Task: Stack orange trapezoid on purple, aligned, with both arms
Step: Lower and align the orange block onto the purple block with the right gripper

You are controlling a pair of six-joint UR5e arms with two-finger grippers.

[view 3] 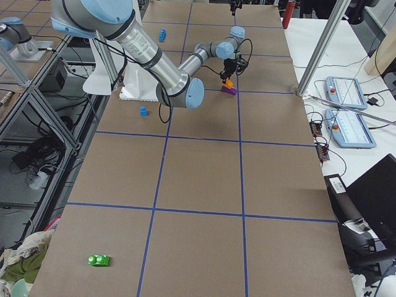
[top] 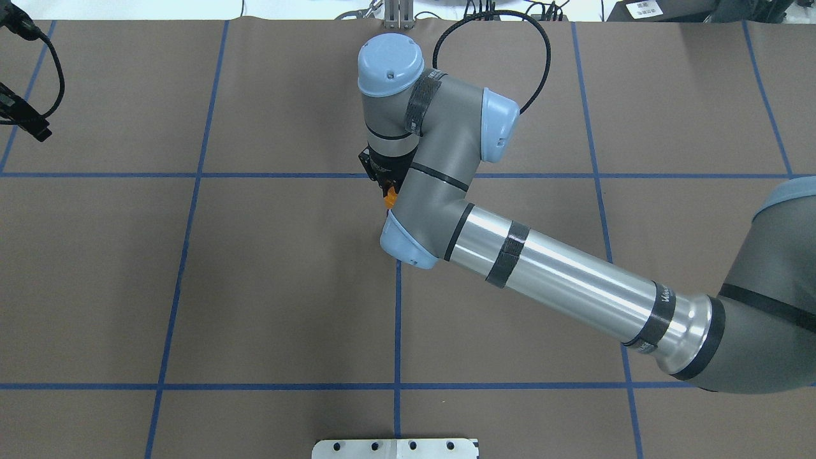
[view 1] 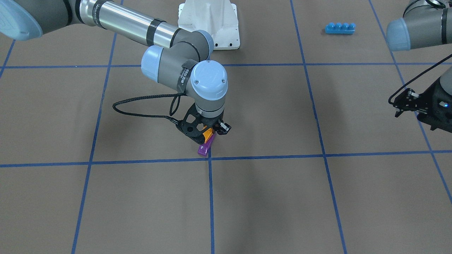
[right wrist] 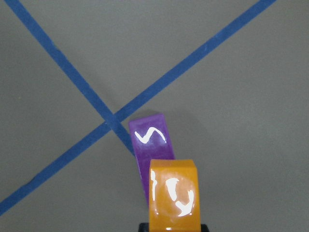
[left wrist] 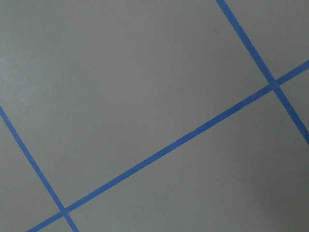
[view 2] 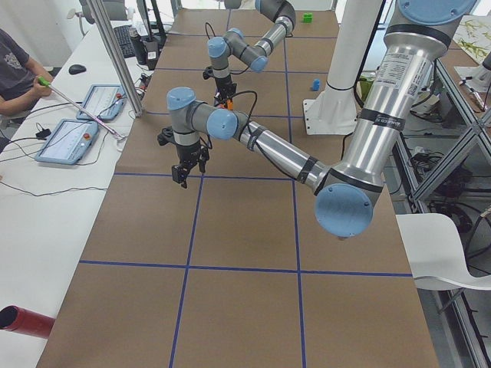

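My right gripper (view 1: 208, 135) is shut on the orange trapezoid (view 1: 209, 133) and holds it over the near end of the purple brick (view 1: 203, 149). The purple brick lies on the table by a blue tape crossing. In the right wrist view the orange trapezoid (right wrist: 173, 193) overlaps the near end of the purple brick (right wrist: 150, 142), turned slightly against it. I cannot tell whether they touch. In the overhead view only a bit of orange (top: 390, 199) shows under the wrist, and the purple brick is hidden. My left gripper (view 1: 400, 105) hangs open and empty, far off at the table's side.
A long blue four-stud brick (view 1: 340, 28) lies near the white arm base (view 1: 212, 21). A small blue brick (view 3: 143, 111) and a green brick (view 3: 98, 260) lie on the right arm's side. Operators' tablets (view 3: 346, 93) sit past the far edge.
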